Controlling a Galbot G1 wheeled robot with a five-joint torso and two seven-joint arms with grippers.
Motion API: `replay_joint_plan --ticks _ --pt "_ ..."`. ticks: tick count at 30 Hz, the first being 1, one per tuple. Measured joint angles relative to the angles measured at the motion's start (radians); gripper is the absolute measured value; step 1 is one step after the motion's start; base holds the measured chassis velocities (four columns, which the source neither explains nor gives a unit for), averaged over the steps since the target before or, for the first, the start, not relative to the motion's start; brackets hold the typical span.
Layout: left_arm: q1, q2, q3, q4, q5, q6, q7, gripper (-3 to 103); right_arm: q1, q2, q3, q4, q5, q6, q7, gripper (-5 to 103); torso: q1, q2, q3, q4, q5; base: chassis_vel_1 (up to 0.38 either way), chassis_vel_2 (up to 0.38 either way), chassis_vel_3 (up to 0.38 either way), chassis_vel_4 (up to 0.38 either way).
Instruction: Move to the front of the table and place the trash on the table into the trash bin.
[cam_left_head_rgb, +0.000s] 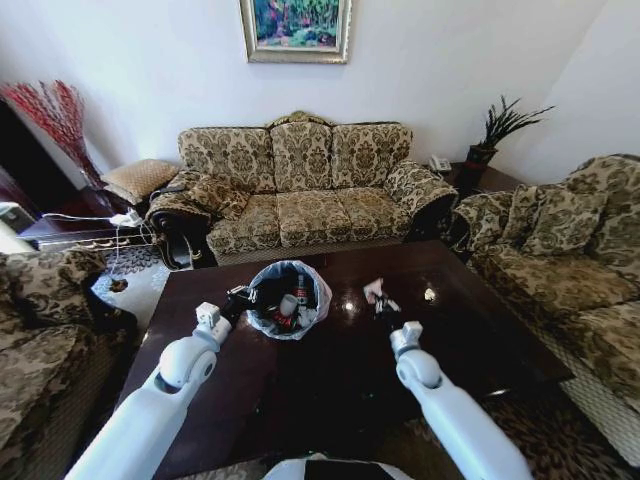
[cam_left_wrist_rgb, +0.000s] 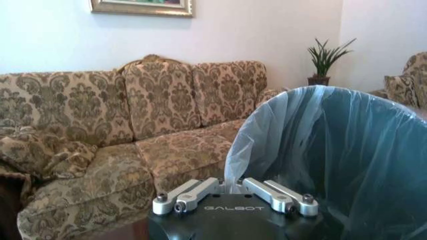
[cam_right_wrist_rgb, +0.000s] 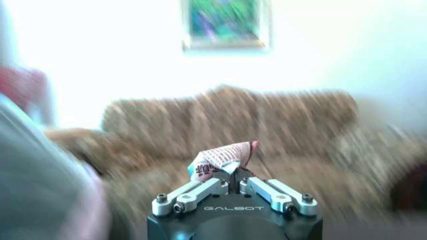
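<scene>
The trash bin (cam_left_head_rgb: 288, 322), black with a whitish liner, stands on the dark table (cam_left_head_rgb: 330, 385) and holds a red-labelled bottle (cam_left_head_rgb: 300, 292) and a white cup (cam_left_head_rgb: 287, 304). My left gripper (cam_left_head_rgb: 241, 297) is at the bin's left rim; in the left wrist view it (cam_left_wrist_rgb: 231, 183) is shut on the edge of the liner (cam_left_wrist_rgb: 313, 150). My right gripper (cam_left_head_rgb: 381, 303) hovers over the table right of the bin, shut on a red-white wrapper (cam_left_head_rgb: 373, 290). In the right wrist view the wrapper (cam_right_wrist_rgb: 220, 160) sticks up from the closed gripper (cam_right_wrist_rgb: 232, 176). A small light reflection shows on the table farther right.
A patterned sofa (cam_left_head_rgb: 300, 185) stands behind the table, with armchairs at the left (cam_left_head_rgb: 45, 310) and right (cam_left_head_rgb: 570, 260). A potted plant (cam_left_head_rgb: 495, 130) sits on a corner stand. A carpet lies under the table.
</scene>
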Motion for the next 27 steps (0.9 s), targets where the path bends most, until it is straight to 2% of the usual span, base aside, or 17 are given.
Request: replay_joint_plan --ticks 3,4,6,8,13,16,21,24,27 --pt "-0.007 -0.001 0.02 0.004 0.008 0.0 0.0 0 0.063 -0.15 -0.056 0.179 0.087 -0.065 0.0 1 0.0 0.0 0.0 0.0003 -0.0001 0.0 0.0 0.0 0.0" --pt "-0.007 -0.001 0.02 0.004 0.008 0.0 0.0 0 0.063 -0.15 -0.056 0.179 0.087 -0.065 0.0 1 0.0 0.0 0.0 0.0003 -0.0001 0.0 0.0 0.0 0.0" --pt "-0.014 0.002 0.035 0.008 0.015 0.006 0.0 0 0.116 -0.248 -0.094 0.249 0.147 -0.092 -0.049 0 0.0 0.0 0.0 -0.0001 -0.0003 0.0 0.0 0.0 0.0" --pt "-0.022 0.007 0.047 0.012 0.018 0.01 -0.001 0 0.129 -0.292 -0.11 0.298 0.188 -0.109 -0.081 0 0.0 0.0 0.0 0.0001 0.0003 0.0 0.0 0.0 0.0" --pt "-0.028 0.025 0.063 0.012 -0.006 0.021 0.0 0 0.131 -0.335 -0.141 0.375 0.239 -0.139 -0.122 0 0.0 0.0 0.0 -0.0002 -0.0002 0.0 0.0 0.0 0.0" --pt "-0.035 0.035 0.071 0.008 -0.027 0.03 0.006 0 0.138 -0.353 -0.198 0.414 0.259 -0.151 -0.172 0 0.0 0.0 0.0 0.0 -0.0002 0.0 0.0 0.0 0.0" --pt "-0.037 0.035 0.078 -0.005 -0.035 0.036 0.008 0 0.182 -0.351 -0.281 0.386 0.262 -0.141 -0.201 0 0.0 0.0 0.0 -0.0001 -0.0002 0.0 0.0 0.0 0.0" --pt "-0.029 0.032 0.081 -0.032 -0.047 0.049 0.009 0 0.265 -0.325 -0.369 0.349 0.263 -0.146 -0.201 -3 0.0 0.0 0.0 0.0 -0.0001 0.0 0.0 0.0 0.0" --pt "-0.025 0.032 0.079 -0.041 -0.048 0.051 0.01 0 0.308 -0.308 -0.396 0.329 0.264 -0.159 -0.197 -3 0.0 0.0 0.0 0.0003 -0.0001 0.0 0.0 0.0 0.0"
